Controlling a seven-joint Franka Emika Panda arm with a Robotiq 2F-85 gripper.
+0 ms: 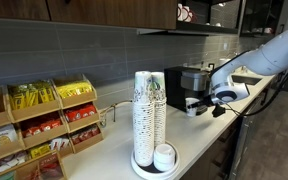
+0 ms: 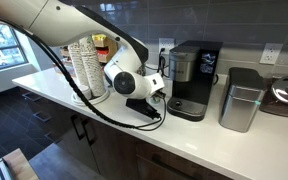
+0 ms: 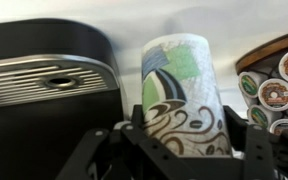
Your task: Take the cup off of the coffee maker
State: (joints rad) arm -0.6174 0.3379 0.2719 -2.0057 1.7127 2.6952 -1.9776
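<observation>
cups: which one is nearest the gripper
The lone green-and-brown patterned cup sitting inside the gripper in the wrist view, beside the coffee maker. The tall cup stacks stand far off along the counter.

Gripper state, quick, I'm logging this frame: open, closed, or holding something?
Gripper: closed on the cup, pressing both its sides, just beside the coffee maker and its drip tray.

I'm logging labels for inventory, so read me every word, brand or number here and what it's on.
No text is readable.
cup: swirled print, no legible words.
pod lids: blurred.
stacked cups: logos too small.
snack packets: too small.
</observation>
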